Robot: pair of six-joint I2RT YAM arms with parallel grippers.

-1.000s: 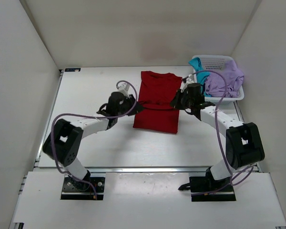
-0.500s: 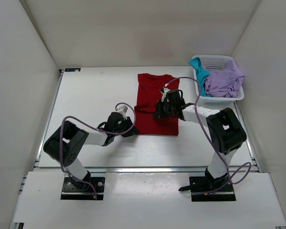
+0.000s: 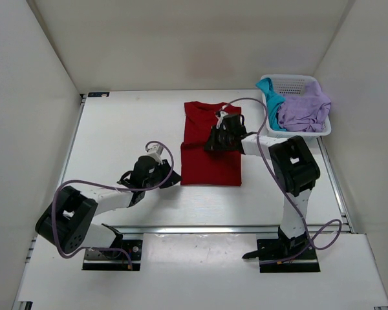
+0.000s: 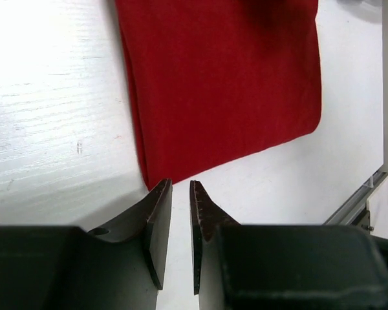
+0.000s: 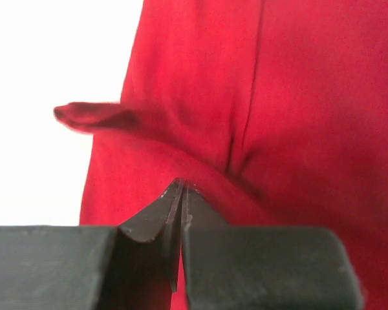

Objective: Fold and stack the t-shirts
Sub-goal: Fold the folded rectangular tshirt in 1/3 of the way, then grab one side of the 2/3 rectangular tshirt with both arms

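Left gripper (image 4: 180, 184): low over the desk (image 3: 116, 129), just short of the near left corner of the red t-shirt (image 3: 213, 169), jaws narrowly parted with nothing between them. The shirt lies at mid-desk, its sides folded in to form a narrow rectangle. Right gripper (image 5: 182, 184): jaws clenched on a raised ridge of red fabric near the shirt's middle. Far right: white mesh basket (image 3: 294, 82) holding the crumpled teal t-shirt (image 3: 269, 90) and lavender t-shirt (image 3: 304, 106).

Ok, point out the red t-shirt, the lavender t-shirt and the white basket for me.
red t-shirt (image 3: 210, 165), top external view, on its lower body panel.
lavender t-shirt (image 3: 304, 110), top external view, on the middle of the bunched fabric.
white basket (image 3: 294, 81), top external view, on its far mesh wall.
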